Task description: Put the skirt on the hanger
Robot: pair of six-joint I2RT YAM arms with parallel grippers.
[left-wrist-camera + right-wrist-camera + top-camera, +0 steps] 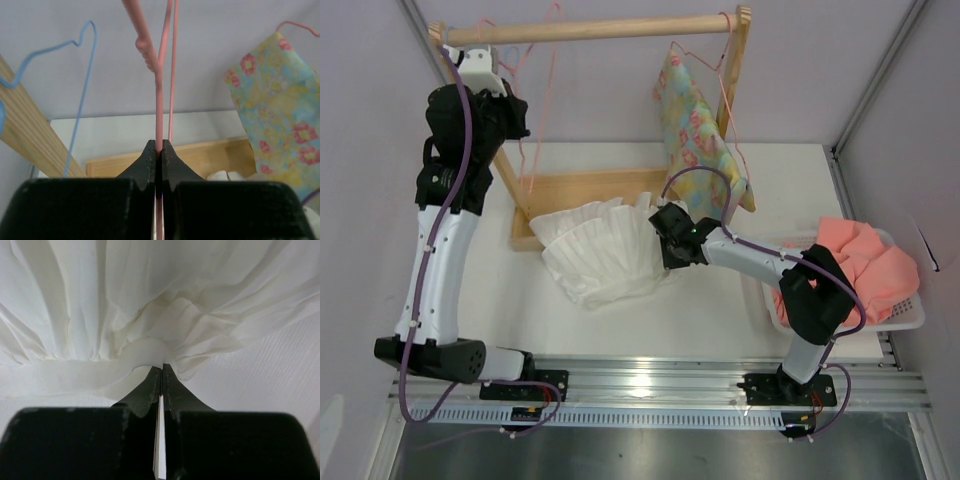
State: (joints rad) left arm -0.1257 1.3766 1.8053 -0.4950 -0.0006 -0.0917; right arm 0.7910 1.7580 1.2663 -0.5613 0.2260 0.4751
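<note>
The white pleated skirt [595, 250] lies spread on the table in front of the rack base. My right gripper [667, 238] is shut on its right edge; in the right wrist view the fabric [150, 305] bunches at the closed tips of the gripper [161, 367]. My left gripper [512, 112] is raised beside the rack's left post and is shut on the thin pink wire hanger [527, 160]. In the left wrist view the gripper [159, 145] pinches the hanger's wire [159, 100], which runs up out of view.
A wooden rack [590, 28] stands at the back with its base board [590, 185] on the table. A pastel floral garment [700, 135] hangs at its right end. A light blue wire hanger [80, 90] is left of my left gripper. A white basket [910, 320] at the right holds salmon-pink cloth [865, 260].
</note>
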